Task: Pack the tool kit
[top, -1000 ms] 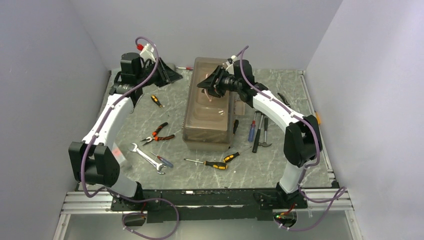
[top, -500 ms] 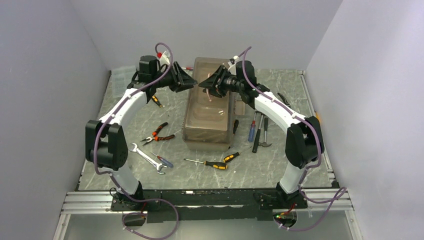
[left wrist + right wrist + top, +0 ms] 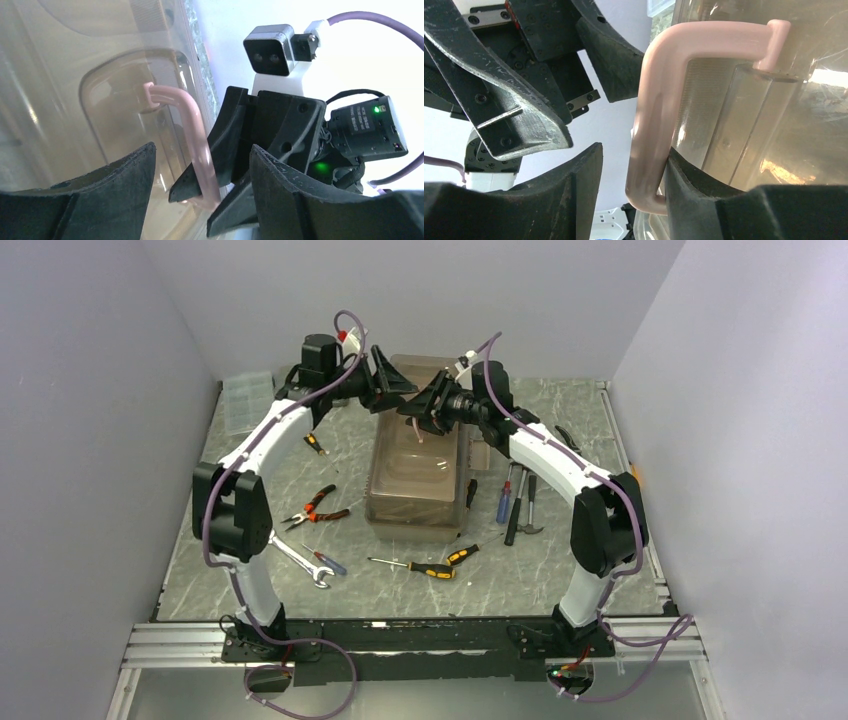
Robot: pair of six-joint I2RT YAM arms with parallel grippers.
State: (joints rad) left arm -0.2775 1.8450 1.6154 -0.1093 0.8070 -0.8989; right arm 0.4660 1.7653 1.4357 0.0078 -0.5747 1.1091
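The taupe toolbox (image 3: 415, 475) with its smoky lid shut stands mid-table. Its pink handle (image 3: 421, 430) is raised. My right gripper (image 3: 420, 412) is open around the handle (image 3: 659, 100); the handle rests against one finger (image 3: 694, 185), with a gap to the other. My left gripper (image 3: 397, 388) hovers open at the toolbox's far end, facing the right gripper. In the left wrist view its fingers (image 3: 202, 150) frame the handle (image 3: 192, 130) without touching it. Loose tools lie around: pliers (image 3: 318, 508), a wrench (image 3: 295, 555), a yellow-black screwdriver (image 3: 425, 568), a blue screwdriver (image 3: 505, 498) and a hammer (image 3: 525, 505).
A clear compartmented organiser box (image 3: 245, 400) lies at the back left by the wall. A small orange-black screwdriver (image 3: 314, 442) lies left of the toolbox. Grey walls close the table on three sides. The two grippers are very near each other above the lid.
My left arm has swung right from the back-left corner to the toolbox's far end, close to the right gripper. The right gripper and the handle have stayed put.
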